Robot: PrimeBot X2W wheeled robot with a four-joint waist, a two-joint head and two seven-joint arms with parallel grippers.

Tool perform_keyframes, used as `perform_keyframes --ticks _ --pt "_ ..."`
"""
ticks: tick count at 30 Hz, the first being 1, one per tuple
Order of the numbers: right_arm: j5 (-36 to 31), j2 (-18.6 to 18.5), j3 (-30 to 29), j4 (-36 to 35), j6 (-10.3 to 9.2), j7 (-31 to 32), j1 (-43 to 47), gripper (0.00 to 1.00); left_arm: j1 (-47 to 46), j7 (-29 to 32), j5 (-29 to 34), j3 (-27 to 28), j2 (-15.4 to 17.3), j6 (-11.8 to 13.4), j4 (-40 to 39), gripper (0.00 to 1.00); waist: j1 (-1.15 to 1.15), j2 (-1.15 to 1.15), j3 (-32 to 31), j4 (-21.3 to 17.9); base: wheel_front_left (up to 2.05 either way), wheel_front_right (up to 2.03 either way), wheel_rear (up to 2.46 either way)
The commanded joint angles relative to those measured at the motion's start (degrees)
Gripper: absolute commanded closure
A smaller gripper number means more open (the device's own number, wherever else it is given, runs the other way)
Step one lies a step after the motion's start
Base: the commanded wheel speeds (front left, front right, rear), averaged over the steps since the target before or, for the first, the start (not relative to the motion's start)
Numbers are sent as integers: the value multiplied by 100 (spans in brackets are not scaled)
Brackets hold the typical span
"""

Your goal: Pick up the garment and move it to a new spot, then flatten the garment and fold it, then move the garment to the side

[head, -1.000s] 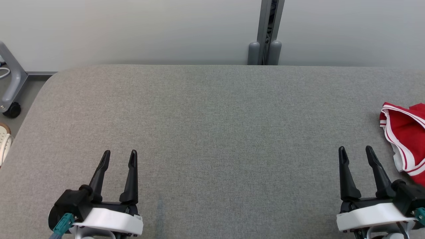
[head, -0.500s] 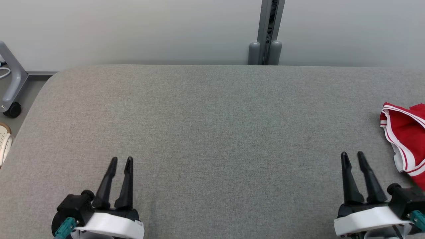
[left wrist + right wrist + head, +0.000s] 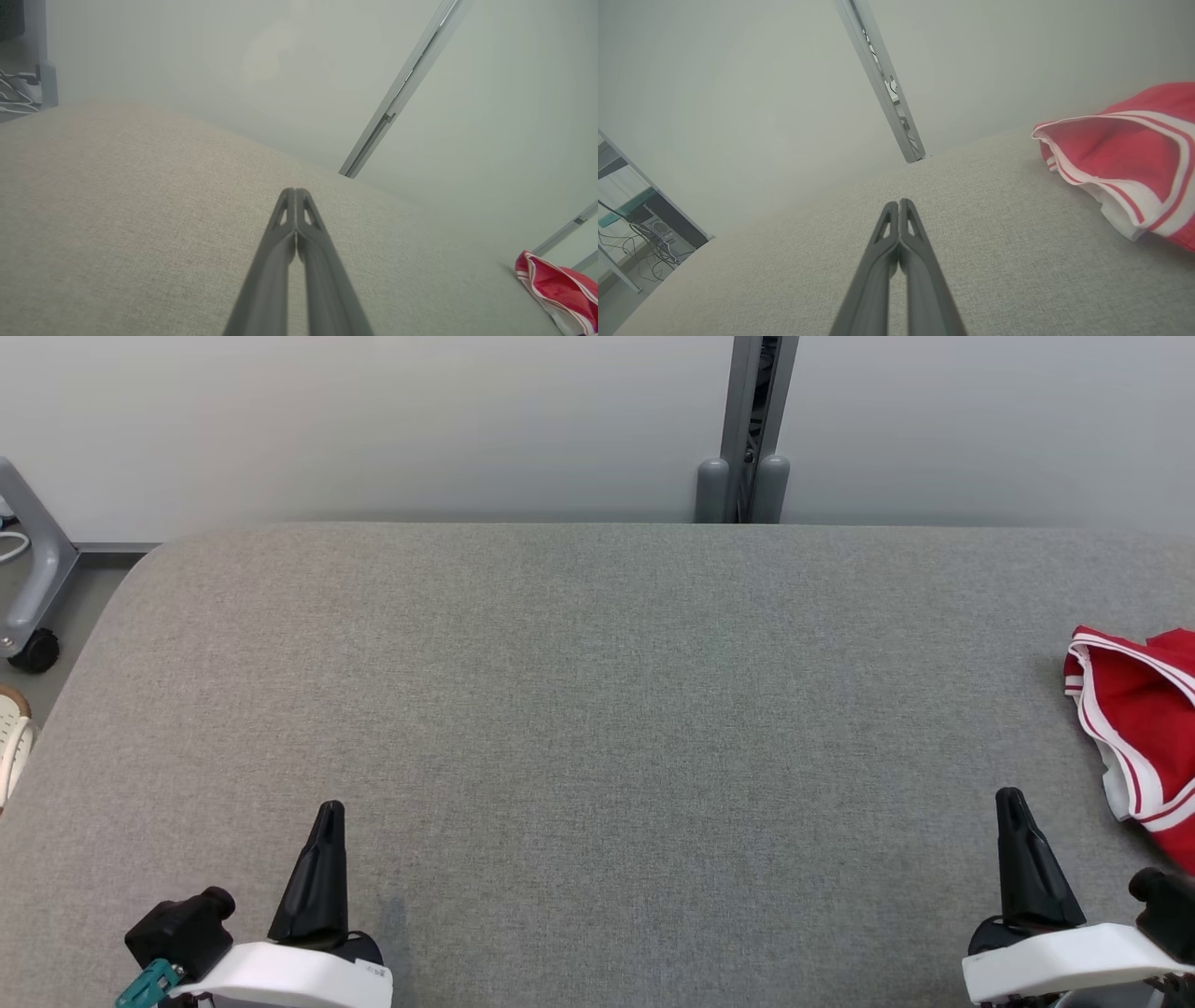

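Observation:
A red garment (image 3: 1144,719) with white stripes lies crumpled at the far right edge of the grey padded table (image 3: 597,691); part of it runs out of the head view. The garment (image 3: 1125,149) shows at the right of the right wrist view, and the garment (image 3: 558,291) at the lower right of the left wrist view. My right gripper (image 3: 1011,799) is shut and empty, a short way left of the garment and nearer the front. My left gripper (image 3: 330,810) is shut and empty near the front left. Each wrist view shows its gripper's tips, left (image 3: 295,191) and right (image 3: 899,203), pressed together.
A grey metal post (image 3: 747,429) stands behind the table's far edge against a pale wall. A wheeled grey frame (image 3: 28,597) stands on the floor at the left, with a pale object (image 3: 11,737) below it.
Both grippers have gone from open to shut and have drawn back toward the front edge. The garment has not moved.

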Motion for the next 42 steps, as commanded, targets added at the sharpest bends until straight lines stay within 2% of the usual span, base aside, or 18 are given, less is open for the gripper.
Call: perform_keyframes --ticks 1,30,42 --pt "268 -76 -29 -116 0 46 -47 100 -100 32 -248 25 46 -11 -116 100 0 0 -4 -2 0 0 0" --pt "2889 -244 -235 -231 0 628 69 100 -117 549 -2673 101 129 -57 -203 100 0 0 -86 -41 0 0 0" --pt "3650 -278 -314 -260 0 818 104 100 -121 701 -3383 129 147 -65 -226 100 0 0 -117 -56 0 0 0"
